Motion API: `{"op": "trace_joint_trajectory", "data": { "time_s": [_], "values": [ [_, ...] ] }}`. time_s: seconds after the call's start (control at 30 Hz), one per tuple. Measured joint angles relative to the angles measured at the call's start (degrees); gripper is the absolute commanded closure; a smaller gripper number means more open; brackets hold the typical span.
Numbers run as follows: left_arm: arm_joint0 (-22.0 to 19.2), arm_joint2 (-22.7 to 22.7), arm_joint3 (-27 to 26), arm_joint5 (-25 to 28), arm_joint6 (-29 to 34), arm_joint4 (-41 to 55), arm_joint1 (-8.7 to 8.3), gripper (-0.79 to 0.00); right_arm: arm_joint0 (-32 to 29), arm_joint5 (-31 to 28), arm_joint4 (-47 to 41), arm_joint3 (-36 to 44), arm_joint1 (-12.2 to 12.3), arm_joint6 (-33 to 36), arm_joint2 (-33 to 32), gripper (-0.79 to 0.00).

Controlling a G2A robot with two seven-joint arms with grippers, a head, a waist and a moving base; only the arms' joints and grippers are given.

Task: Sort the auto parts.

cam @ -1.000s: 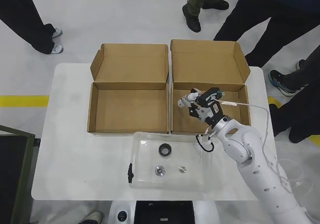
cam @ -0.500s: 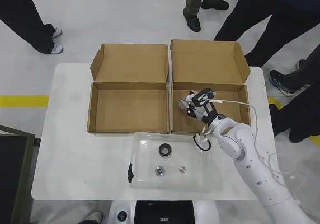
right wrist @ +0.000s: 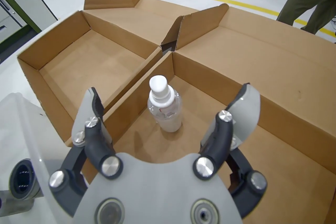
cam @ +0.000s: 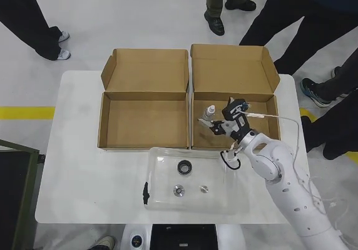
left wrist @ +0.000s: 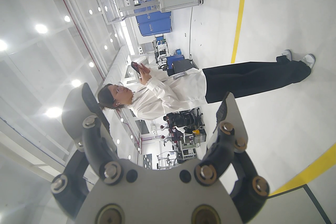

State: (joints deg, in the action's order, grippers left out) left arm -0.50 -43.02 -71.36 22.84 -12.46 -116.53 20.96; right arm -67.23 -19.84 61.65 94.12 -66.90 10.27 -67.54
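Overhead, the white table [cam: 79, 156] carries two brown cardboard boxes side by side, lids folded back, with a clear plastic tray [cam: 166, 178] just in front of them. A small clear bottle [cam: 210, 111] with a white cap stands upright on the floor of the right box [cam: 254, 110], close to the wall that adjoins the left box [cam: 144, 122]. The right gripper [cam: 215, 122] hangs over the right box just beside the bottle, on the robot's side of it. Seen from the right wrist, its fingers [right wrist: 90, 104] are spread wide and released, and the bottle [right wrist: 165, 107] stands apart from both, beyond the gap. Inside the tray lie a black ring-shaped part [cam: 184, 167], a round metal part [cam: 179, 190] and a small metal piece [cam: 204, 188], well apart from one another; a black object [cam: 145, 192] sits at the tray's left edge. The left gripper [left wrist: 157, 92] points out into the room, its fingers likewise spread and holding nothing.
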Motion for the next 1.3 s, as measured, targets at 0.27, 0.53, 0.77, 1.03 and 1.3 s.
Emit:
{"op": "trace_joint_trajectory", "data": {
  "time_s": [0.27,0.53,0.77,1.03,1.3],
  "values": [
    [0.0,0.0,0.0,0.0,0.0,0.0,0.0,-0.785,-6.7,-7.8,-1.2,10.6,1.6,3.1,-5.8,-0.785],
    [0.0,0.0,0.0,0.0,0.0,0.0,0.0,-0.785,-12.7,-17.0,-2.4,20.3,3.0,7.2,-10.9,-0.785],
    [0.0,0.0,0.0,0.0,0.0,0.0,0.0,-0.785,-16.7,-24.9,-1.4,26.4,4.1,9.6,-12.8,-0.785],
    [0.0,0.0,0.0,0.0,0.0,0.0,0.0,-0.785,-22.0,-31.1,0.3,29.9,5.3,13.2,-15.5,-0.785],
    [0.0,0.0,0.0,0.0,0.0,0.0,0.0,-0.785,-25.0,-33.9,5.8,31.3,6.0,14.3,-15.8,-0.785]
  ]
}}
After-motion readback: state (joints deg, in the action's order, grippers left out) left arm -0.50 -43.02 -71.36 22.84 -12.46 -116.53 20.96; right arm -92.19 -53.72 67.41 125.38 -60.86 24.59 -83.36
